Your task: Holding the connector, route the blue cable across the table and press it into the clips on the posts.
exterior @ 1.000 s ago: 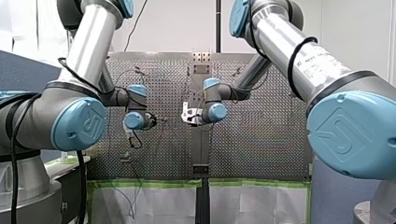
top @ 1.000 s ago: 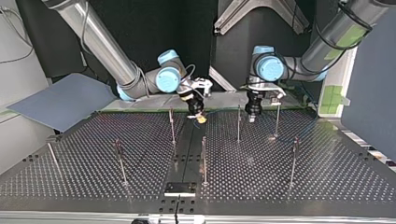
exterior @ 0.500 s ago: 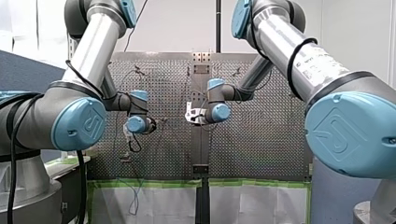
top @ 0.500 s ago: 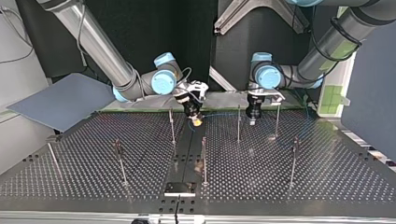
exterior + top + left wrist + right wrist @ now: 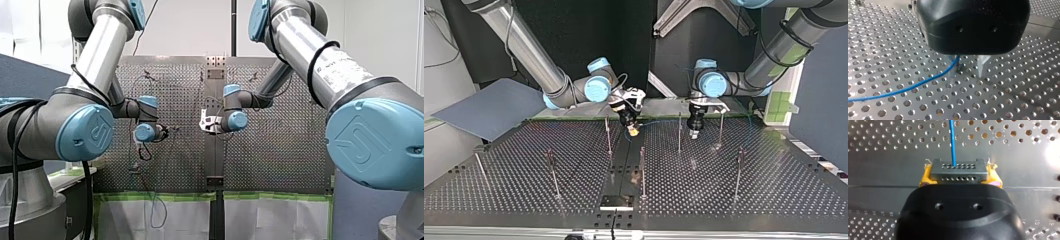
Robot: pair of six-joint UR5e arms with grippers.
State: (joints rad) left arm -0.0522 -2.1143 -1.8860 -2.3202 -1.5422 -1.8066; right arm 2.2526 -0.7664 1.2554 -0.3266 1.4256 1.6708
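CABLE RUN, FAR EDGE OF THE TABLE: My right gripper point(image 5: 959, 175) is clamped on the grey connector point(image 5: 959, 170). Its yellow pads squeeze the connector's two ends, which I judge stops the plug twisting while the line is drawn out. The blue cable point(image 5: 952, 142) leaves the connector's face and runs straight ahead of that gripper over the perforated table point(image 5: 885, 135).

In the top view this gripper hangs just left of upper centre, among the thin posts point(image 5: 608, 136) at the far side. My left gripper point(image 5: 967, 71) sits right of upper centre in the same view. It points down at the plate with its metal fingers point(image 5: 982, 65) parted. The cable rises against the inner side of one finger, then trails away beside the gripper across the holes.

I read this as a loose guide that lets the line slide rather than pinching it, though the housing hides the exact contact. Whether any post has the cable yet, I cannot make out.
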